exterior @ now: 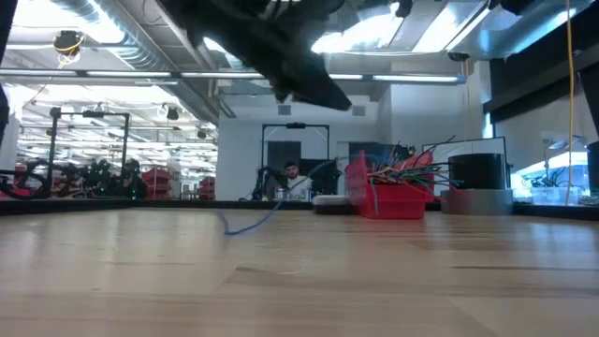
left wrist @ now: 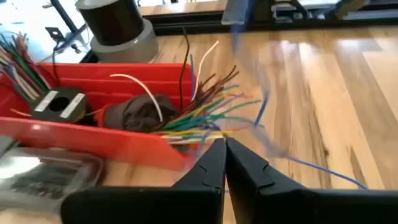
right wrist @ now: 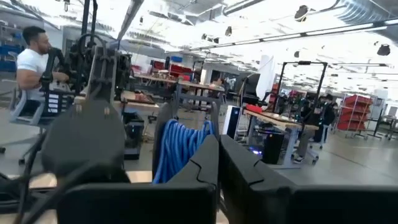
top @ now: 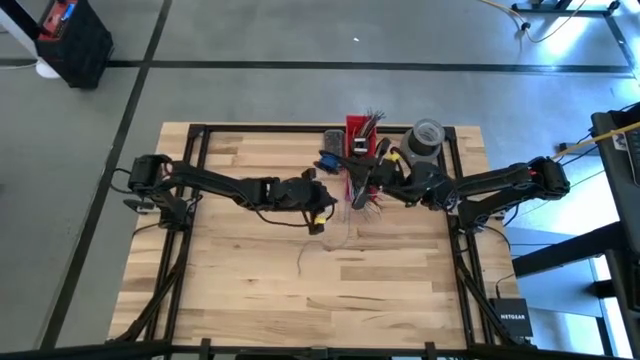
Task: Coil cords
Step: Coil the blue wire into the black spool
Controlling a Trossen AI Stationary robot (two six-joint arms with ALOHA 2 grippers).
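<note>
Overhead looking straight down, low camera level across table (exterior: 299,271), wrist cameras close-up

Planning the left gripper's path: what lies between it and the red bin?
In the left wrist view, multicoloured wire ends spill from the red bin toward the shut left gripper.

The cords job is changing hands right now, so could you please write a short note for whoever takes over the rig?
Left gripper: shut, raised near the red bin; whether it pinches a cord is unclear.
Right gripper: shut, raised beside the bin, facing the room.
Cords: a blue cord trails onto the table from the spool at the right gripper; its loose end lies nearer the table's middle.
Done: no finished coil visible.
Left: gather and coil the cord.
</note>
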